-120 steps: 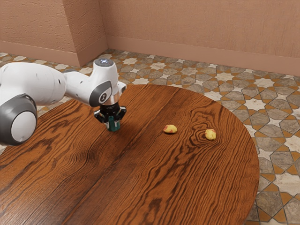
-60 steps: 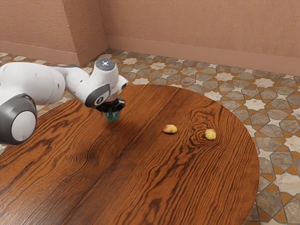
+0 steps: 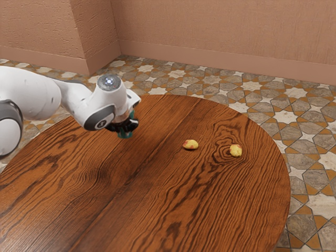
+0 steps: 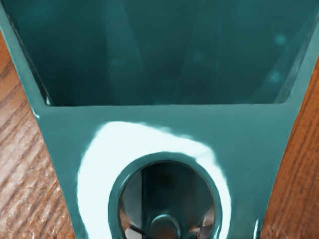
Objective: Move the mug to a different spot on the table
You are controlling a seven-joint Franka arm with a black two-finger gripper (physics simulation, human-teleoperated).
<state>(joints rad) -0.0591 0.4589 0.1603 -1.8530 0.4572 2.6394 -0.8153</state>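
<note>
The round wooden surface [image 3: 157, 199] is mostly open grain. Its whole near half and the stretch toward the exterior view's left lie bare, giving a gripper wide room to pass. Toward the exterior view's right a yellow lump [image 3: 190, 144] sits near the middle and a second yellow lump [image 3: 235, 150] lies closer to the rim, with a bare lane between them. At the far left edge the arm [image 3: 42, 97] reaches in low over the wood. Its gripper [image 3: 125, 131], clamped on the teal mug [image 3: 125, 135], takes up that spot.
</note>
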